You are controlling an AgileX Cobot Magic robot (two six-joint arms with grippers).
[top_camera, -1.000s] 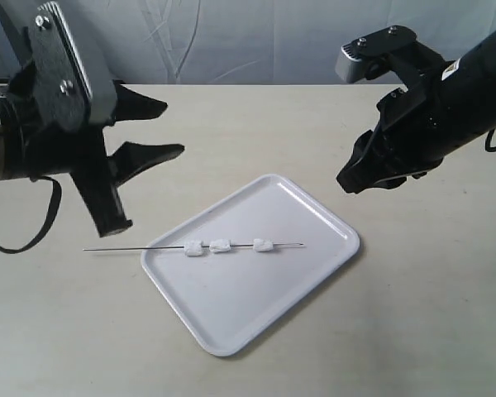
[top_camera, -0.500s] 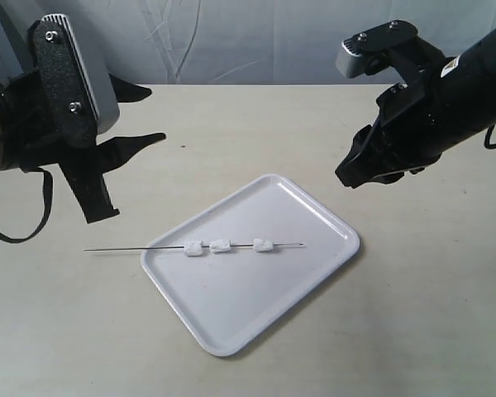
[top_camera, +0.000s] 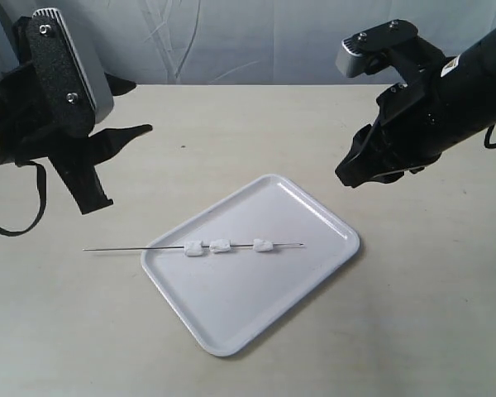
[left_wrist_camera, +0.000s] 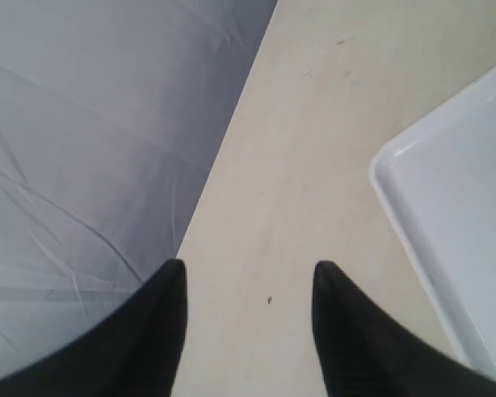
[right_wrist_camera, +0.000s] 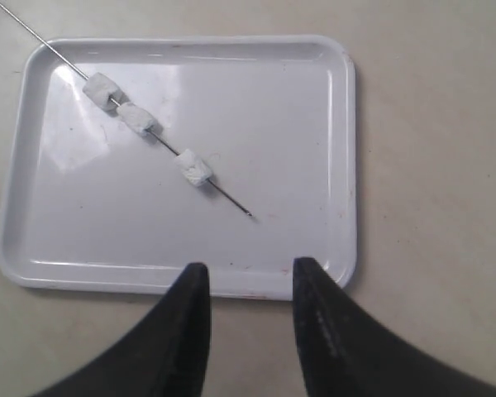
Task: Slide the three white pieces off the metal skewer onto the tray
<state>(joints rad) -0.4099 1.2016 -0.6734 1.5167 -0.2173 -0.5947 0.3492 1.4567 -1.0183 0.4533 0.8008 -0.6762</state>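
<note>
Left claw (top_camera: 142,105) farther from metal skewer (top_camera: 149,247)

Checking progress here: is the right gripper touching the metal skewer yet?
Apart. The right wrist view shows the right gripper open, with bare tray surface plainly visible between its fingertips and the metal skewer.

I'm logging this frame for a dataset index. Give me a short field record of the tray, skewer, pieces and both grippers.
tray: white tray, flat on the table
skewer: metal skewer lies with its tip over the tray, other end out past the rim
pieces: three white pieces, all threaded on the skewer, over the tray
left gripper: left gripper open, holding nothing, raised off the table
right gripper: right gripper open, holding nothing, looking down at the tray
progress: no piece off the skewer yet
</note>
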